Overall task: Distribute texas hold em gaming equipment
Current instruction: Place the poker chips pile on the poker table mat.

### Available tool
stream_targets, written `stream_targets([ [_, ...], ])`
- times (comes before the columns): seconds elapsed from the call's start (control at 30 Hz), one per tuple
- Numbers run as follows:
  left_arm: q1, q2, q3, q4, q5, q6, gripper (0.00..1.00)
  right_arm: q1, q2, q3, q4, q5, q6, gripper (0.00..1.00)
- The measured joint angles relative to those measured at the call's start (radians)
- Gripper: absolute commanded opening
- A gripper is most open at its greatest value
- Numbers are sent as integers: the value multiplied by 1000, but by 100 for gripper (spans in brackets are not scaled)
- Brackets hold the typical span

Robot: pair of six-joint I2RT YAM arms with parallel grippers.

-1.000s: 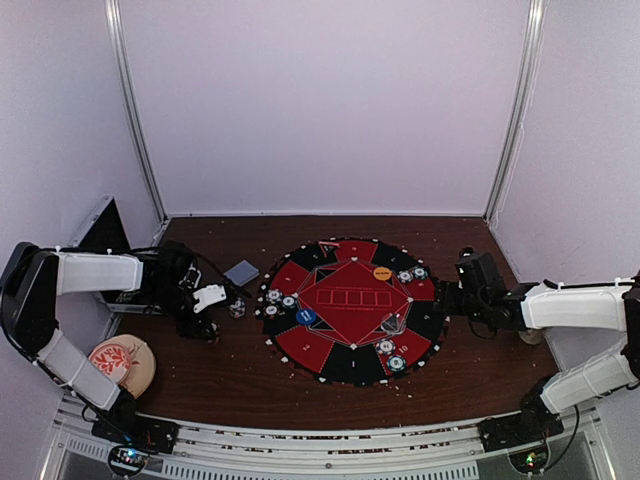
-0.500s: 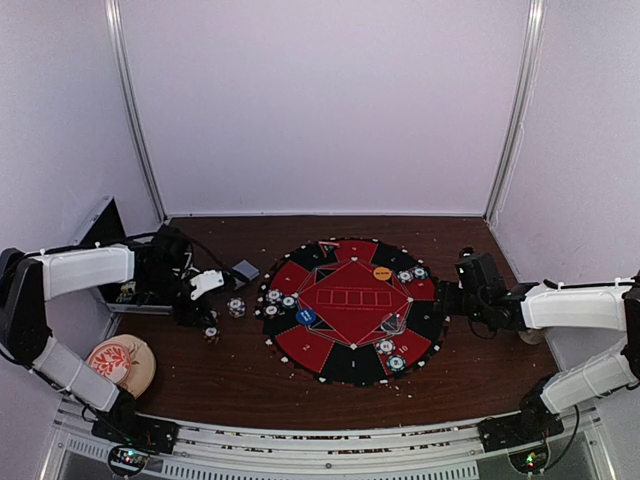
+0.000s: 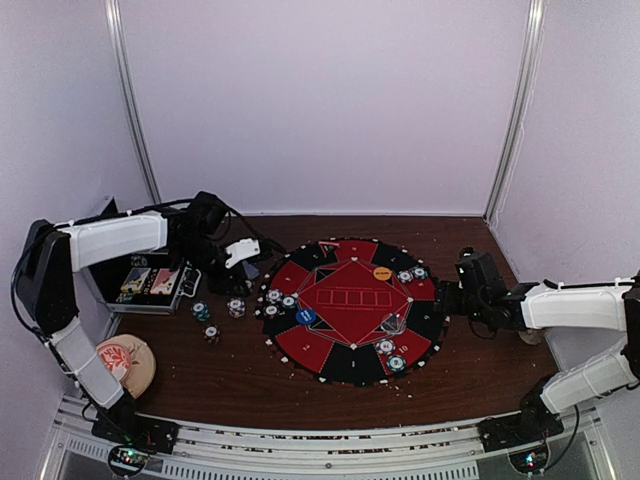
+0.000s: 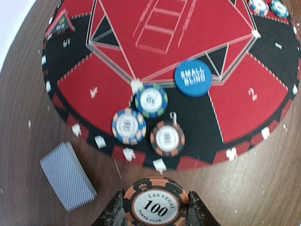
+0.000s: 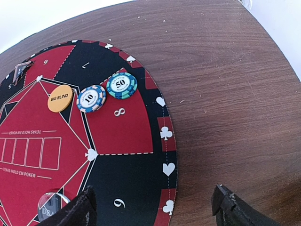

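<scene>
Top camera high above near edge, looking down on brown wooden table [image 3: 250, 380]; close wrist cameras share round red-and-black mat [image 3: 350, 310].

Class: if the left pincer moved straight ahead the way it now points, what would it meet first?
Holding the 100 chip, the left pincer points at the near rim of the mat; just beyond lies a reddish chip. It probably hovers above them, so contact height is unclear.

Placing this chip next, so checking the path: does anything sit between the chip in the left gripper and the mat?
Nothing visible does: only bare table separates the held 100 chip from the mat rim. Three chips sit just inside that rim, and the card deck lies off to one side.
</scene>
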Motion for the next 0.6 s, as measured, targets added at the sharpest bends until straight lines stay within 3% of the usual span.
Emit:
stream_targets([
  [0.6,-218,547,655,-56,-28,-63,33,0,2,0,-2,24,0,86],
])
